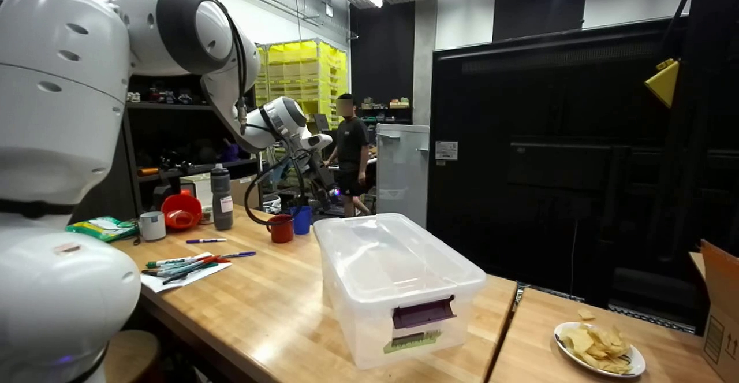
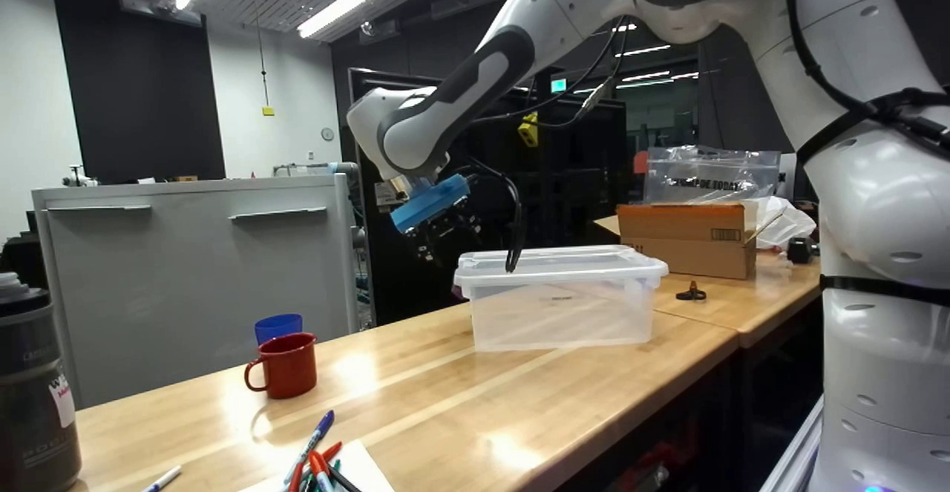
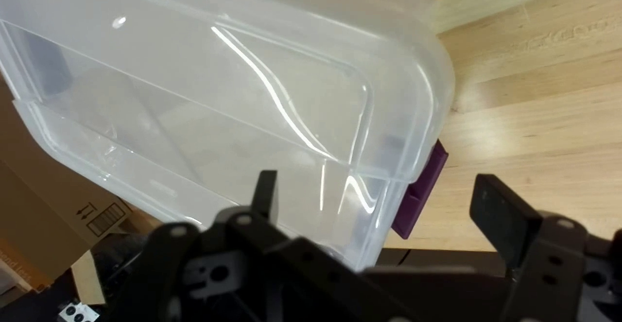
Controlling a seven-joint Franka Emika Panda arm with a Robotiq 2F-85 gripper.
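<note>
Evidently empty, the tool (image 3: pixel 376 183) hangs spread wide near a lidded box (image 2: pixel 562 321).
In the wrist view the box lies toward ten o'clock from the tool, its long axis running ten to four; a purple latch (image 3: pixel 422 193) shows between the fingers (image 3: pixel 500 215). The box is translucent, round-cornered plastic, glossy on top, standing on the smooth, pale-grained worktop (image 3: pixel 549 137).

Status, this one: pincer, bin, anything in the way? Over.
Pincer open, holding nothing. Clear bin lidded, purple latch framed in pincer's gap in the wrist view. Nothing seen blocking that latch; red mug stands apart.
</note>
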